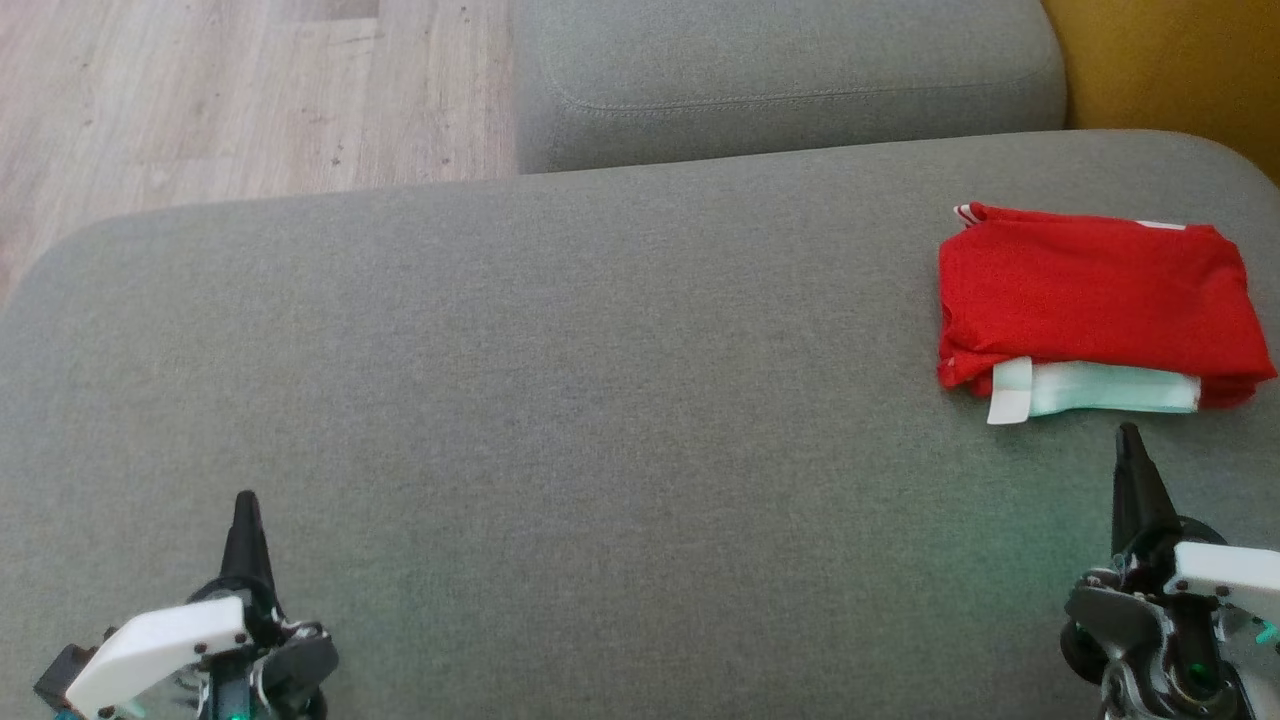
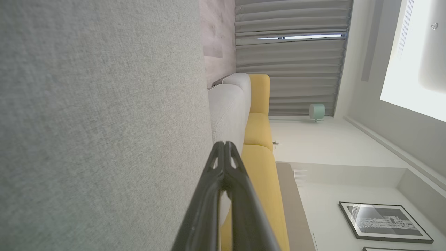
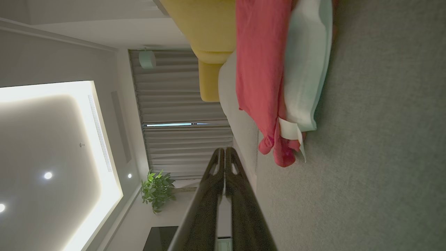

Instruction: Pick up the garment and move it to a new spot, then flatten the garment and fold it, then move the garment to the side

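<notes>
Because the folded red fabric garment (image 1: 1100,300) with its white-and-mint band (image 1: 1095,388) is soft, light and limp, it will probably sag and unfold if lifted by a single edge, so hold is best taken at both thick near corners together. It lies at 2 o'clock on the grey woven sofa cushion (image 1: 600,450), near the right gripper (image 1: 1128,432) but not touching it. Both the right gripper, at 4 o'clock, and the left gripper (image 1: 246,500), at 7 o'clock, are pressed together on nothing.
</notes>
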Motion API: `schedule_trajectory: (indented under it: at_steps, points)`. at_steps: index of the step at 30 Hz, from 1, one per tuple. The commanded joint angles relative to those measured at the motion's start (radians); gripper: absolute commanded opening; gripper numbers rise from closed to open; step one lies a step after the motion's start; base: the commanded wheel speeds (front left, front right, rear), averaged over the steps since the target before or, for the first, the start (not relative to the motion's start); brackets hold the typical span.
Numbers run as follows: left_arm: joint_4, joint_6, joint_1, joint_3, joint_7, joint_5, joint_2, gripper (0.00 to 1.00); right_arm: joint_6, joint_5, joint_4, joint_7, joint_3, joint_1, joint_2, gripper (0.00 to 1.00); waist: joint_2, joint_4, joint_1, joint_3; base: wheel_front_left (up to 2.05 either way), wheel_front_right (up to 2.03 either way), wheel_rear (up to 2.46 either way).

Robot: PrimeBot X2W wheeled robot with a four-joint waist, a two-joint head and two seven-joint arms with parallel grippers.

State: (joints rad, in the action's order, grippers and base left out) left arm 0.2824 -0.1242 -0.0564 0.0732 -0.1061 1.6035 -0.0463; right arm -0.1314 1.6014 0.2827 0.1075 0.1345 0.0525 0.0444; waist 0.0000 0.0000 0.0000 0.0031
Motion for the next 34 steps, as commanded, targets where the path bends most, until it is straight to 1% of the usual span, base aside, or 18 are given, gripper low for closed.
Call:
schedule_trajectory:
  at_steps: [1,34]
  points:
    - [-0.037,-0.007,-0.052,0.04,-0.007,0.005,-0.005,0.0,0.001,0.007,-0.038,0.006,-0.02,0.055,0.006,0.0,0.0,0.0,0.0,0.0,0.0,0.0,0.0]
    - [-0.037,-0.007,-0.052,0.041,-0.007,0.005,-0.004,0.0,0.001,0.007,-0.038,0.006,-0.021,0.055,0.006,0.0,0.0,0.0,0.0,0.0,0.0,0.0,0.0]
